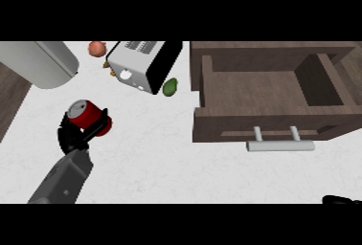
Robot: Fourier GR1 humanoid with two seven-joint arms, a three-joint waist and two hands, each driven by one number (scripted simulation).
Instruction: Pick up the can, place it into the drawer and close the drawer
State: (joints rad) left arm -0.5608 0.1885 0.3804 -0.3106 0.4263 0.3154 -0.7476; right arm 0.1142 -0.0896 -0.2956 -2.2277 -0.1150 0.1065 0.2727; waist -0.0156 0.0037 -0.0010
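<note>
I am holding the red can (86, 115) with my left hand (76, 135) curled around it, far left of the open drawer (265, 125), which is waiting to be filled and shut.

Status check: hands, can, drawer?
Left hand curled round the red can, over the counter. Right hand barely in view at lower right corner. Drawer open, can not yet inside. Nothing between can and drawer.

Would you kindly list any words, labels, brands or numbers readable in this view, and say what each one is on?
None can be read.
The red can in the left hand shows no legible label.
The toaster has a white knob but no readable marking.
</note>
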